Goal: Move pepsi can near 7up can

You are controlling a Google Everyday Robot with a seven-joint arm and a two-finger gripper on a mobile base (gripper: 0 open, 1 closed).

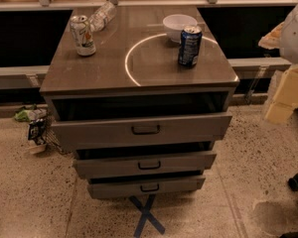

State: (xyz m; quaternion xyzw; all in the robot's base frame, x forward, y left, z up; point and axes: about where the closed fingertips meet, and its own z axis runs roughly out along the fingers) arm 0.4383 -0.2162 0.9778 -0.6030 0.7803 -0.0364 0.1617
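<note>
1. The pepsi can (189, 46) stands upright on the tabletop (139, 76), just in front of the bowl (179, 25) and slightly to its right. We cannot tell whether the two touch.
2. The 7up can (82, 35) stands upright well to the left of the bowl. A bottle (103, 15) lies on its side, also left of the bowl, just behind that can.
3. We take the pale shape far right of the bowl, beyond the tabletop's edge, to be the end effector (287, 90). It is well apart from the pepsi can.
4. We judge the pepsi can to be smooth and thin-walled, so it may slip or dent under a hard squeeze. We cannot say whether it is full or empty. Being tall and narrow, it would tip easily.
5. We would take it around the middle of its body, coming in from the side away from the bowl.
6. The clear path runs leftward in front of the bowl.
</note>
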